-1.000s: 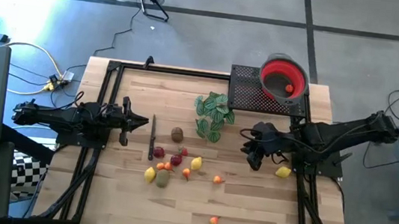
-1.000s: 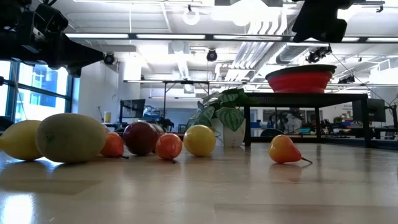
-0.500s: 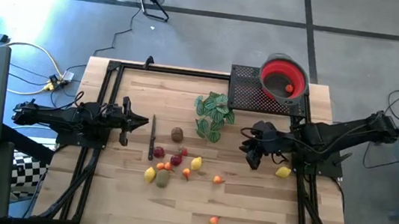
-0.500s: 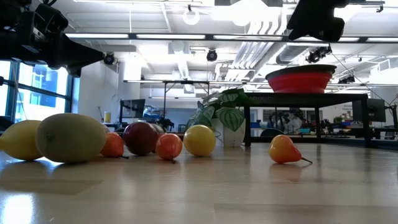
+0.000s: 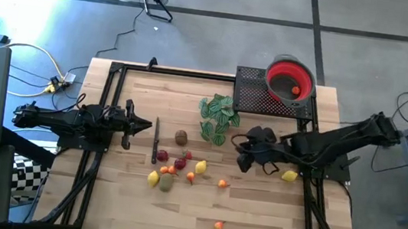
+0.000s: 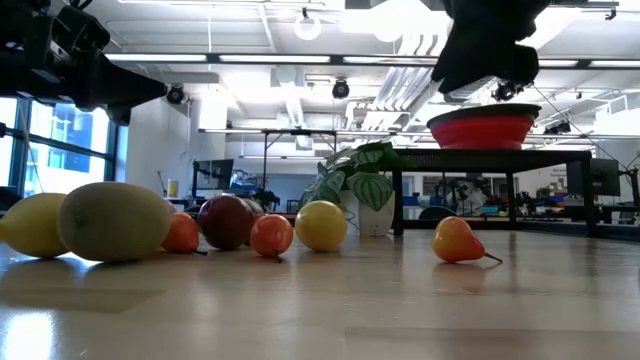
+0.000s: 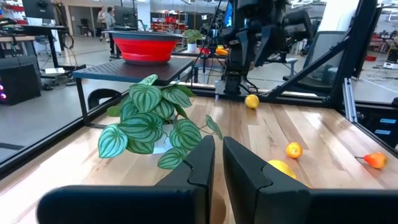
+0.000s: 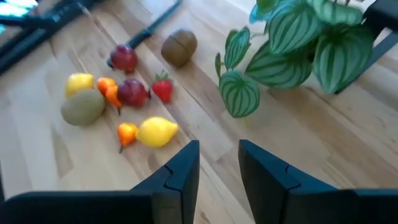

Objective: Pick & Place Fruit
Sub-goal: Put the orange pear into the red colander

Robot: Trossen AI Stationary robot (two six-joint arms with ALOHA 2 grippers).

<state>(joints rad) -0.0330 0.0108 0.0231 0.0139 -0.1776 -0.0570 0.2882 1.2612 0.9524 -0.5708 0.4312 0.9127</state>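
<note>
While the left gripper rests with fingers pressed together, the right gripper hangs empty near the fruit. Its fingers stand slightly apart.

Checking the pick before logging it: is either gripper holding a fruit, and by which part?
Nothing is held. The right gripper is open and empty above the table; the left gripper waits shut, empty.

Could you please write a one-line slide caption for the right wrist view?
Right gripper, open and empty, hovers above the table facing the clustered fruit beside the leafy plant.
</note>
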